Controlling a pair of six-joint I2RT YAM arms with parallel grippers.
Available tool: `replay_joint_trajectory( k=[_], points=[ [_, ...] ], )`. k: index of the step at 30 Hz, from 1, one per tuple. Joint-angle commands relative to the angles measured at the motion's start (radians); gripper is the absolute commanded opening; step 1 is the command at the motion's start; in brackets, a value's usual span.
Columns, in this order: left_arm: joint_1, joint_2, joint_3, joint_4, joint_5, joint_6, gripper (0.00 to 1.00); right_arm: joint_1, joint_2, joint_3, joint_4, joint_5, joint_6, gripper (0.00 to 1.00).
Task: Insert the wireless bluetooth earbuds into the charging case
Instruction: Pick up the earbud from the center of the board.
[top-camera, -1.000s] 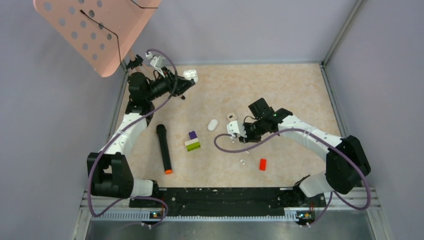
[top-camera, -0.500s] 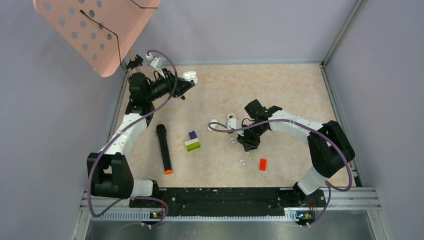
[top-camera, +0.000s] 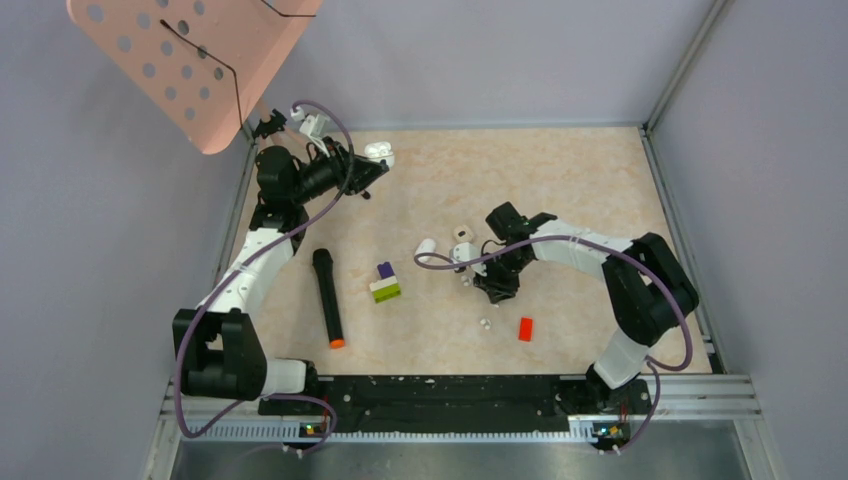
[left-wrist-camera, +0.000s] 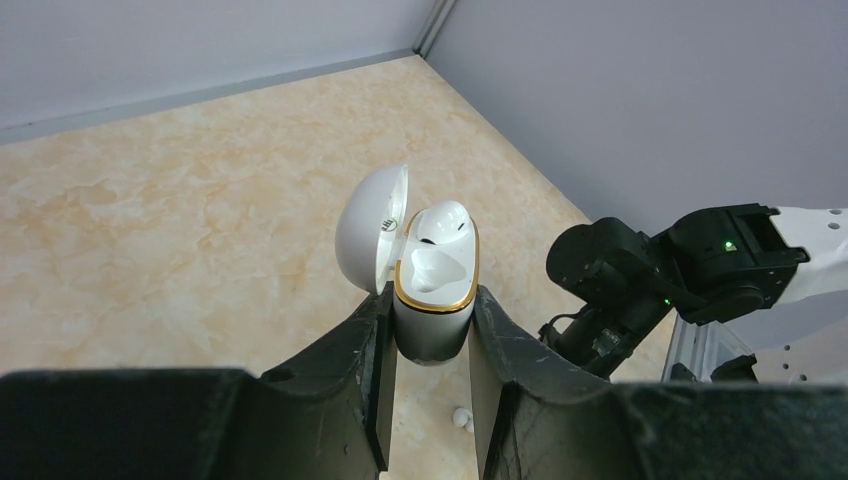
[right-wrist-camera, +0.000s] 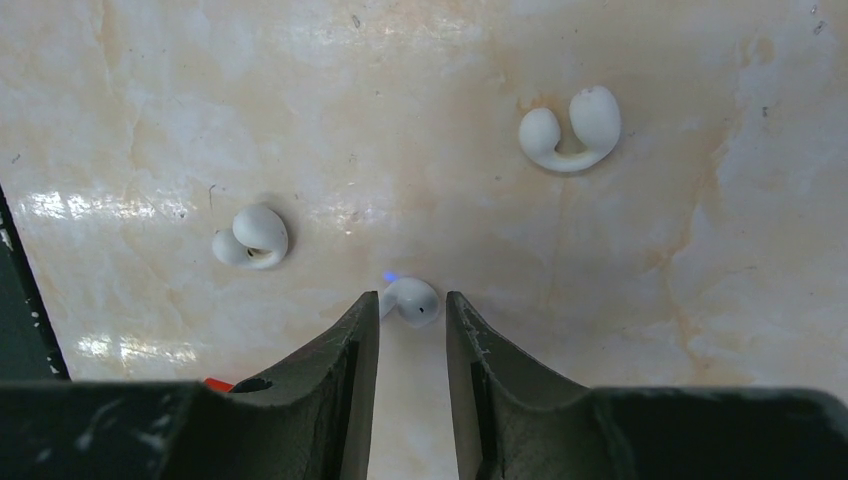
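**Case held open on the left; right claw set over a loose earbud**

1. Left side. We find the left claw (left-wrist-camera: 431, 296) clamped on the case (left-wrist-camera: 432, 332). It holds the case upright above the surface (top-camera: 560, 180), near the far left corner. The lid (left-wrist-camera: 368, 232) is swung open to one side. The first earbud (left-wrist-camera: 442, 222) sits in the case, its rounded top above the gold rim.

2. Right side. The right claw (right-wrist-camera: 411, 306) slants down at the middle of the surface with its jaws apart. The second earbud (right-wrist-camera: 410, 300) lies on the surface between the fingertips. We cannot tell whether either fingertip touches it.

3. Loose parts, as seen from the right wrist:
   - The third earbud (right-wrist-camera: 252, 237) lies on the surface to the left of the claw, apart from it.
   - The fourth earbud (right-wrist-camera: 570, 128) lies farther off, up and to the right.

4. Other items, as seen from above:
   - The red brick (top-camera: 525, 329) lies nearer the arm bases than the right claw.
   - A closed spare case (top-camera: 427, 246) lies left of the right claw.
   - The blocks (top-camera: 385, 283), purple on white on green, stand left of the spare case.
   - The black rod (top-camera: 328, 298), orange at its near end, lies left of the blocks.
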Motion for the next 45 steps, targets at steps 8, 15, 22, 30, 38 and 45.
replay_joint_trajectory(
  k=[8,15,22,30,38,45],
  points=[
    [-0.003,-0.023,-0.001,0.025,-0.007,0.007,0.00,-0.008,0.001,-0.020,0.038,0.004,-0.067,0.22],
    [-0.003,-0.014,0.004,0.025,-0.005,0.005,0.00,-0.009,-0.033,-0.088,0.077,0.020,-0.095,0.21],
    [-0.003,-0.005,0.012,0.019,-0.009,0.002,0.00,-0.007,-0.065,-0.132,0.142,0.031,-0.080,0.11],
    [-0.022,0.018,0.015,0.026,0.011,0.029,0.00,-0.008,-0.221,0.008,0.175,0.135,0.075,0.00],
    [-0.128,0.065,0.037,0.081,0.035,0.106,0.00,0.054,-0.401,0.294,0.326,0.356,0.269,0.00],
    [-0.231,0.084,0.072,0.235,0.074,0.128,0.00,0.208,-0.474,0.289,0.630,0.547,0.184,0.00]
  ],
)
